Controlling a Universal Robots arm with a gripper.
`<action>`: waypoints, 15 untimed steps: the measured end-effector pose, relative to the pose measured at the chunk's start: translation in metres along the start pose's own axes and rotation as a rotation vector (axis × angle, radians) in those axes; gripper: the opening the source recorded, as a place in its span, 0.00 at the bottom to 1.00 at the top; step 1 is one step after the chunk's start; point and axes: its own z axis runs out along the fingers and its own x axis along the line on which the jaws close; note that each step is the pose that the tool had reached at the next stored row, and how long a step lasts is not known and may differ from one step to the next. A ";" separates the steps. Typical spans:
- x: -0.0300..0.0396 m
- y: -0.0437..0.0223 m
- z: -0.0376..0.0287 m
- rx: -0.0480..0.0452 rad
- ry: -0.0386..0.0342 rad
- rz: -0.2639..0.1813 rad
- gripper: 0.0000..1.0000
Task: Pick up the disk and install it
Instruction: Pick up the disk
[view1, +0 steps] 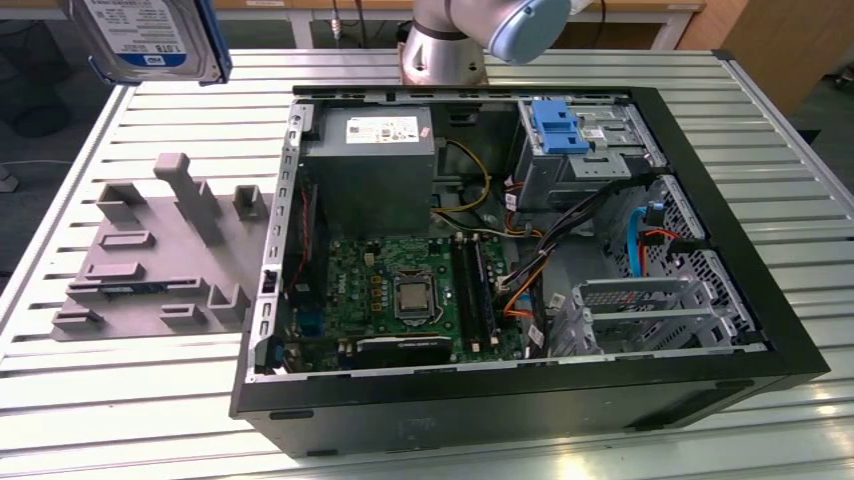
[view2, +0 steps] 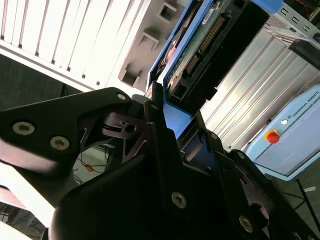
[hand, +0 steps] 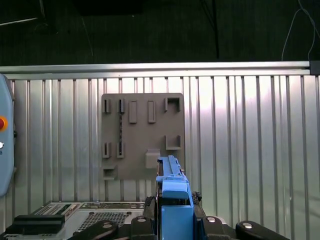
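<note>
The disk (view1: 147, 40), a silver drive with a white-and-blue label in a blue carrier, hangs high in the air at the exterior view's upper left, above the slatted table and clear of the computer case (view1: 750, 262). In the second wrist view its green circuit-board underside (view2: 200, 45) faces the camera, and the black fingers (view2: 154, 100) press on the blue carrier's end. In the first wrist view the carrier's edge (hand: 172, 192) stands upright between the jaws of my gripper (hand: 174, 212), which is shut on it. The grey fixture plate (hand: 142, 135) lies directly below.
The open computer case holds a grey power-supply box (view1: 367, 160), a motherboard (view1: 400, 290), an upright blue bracket (view1: 554, 125) on the drive cage (view1: 594, 165) and loose cables. The grey fixture plate (view1: 147, 260) lies beside the case. A light-blue device with a red button (view2: 290, 135) stands off the table.
</note>
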 end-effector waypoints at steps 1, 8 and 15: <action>-0.0001 -0.0016 0.0000 0.0000 -0.0001 0.000 0.36; 0.0015 -0.0059 -0.0002 -0.0001 0.0000 0.000 0.36; 0.0134 -0.0066 -0.0003 0.0000 0.0000 0.000 0.36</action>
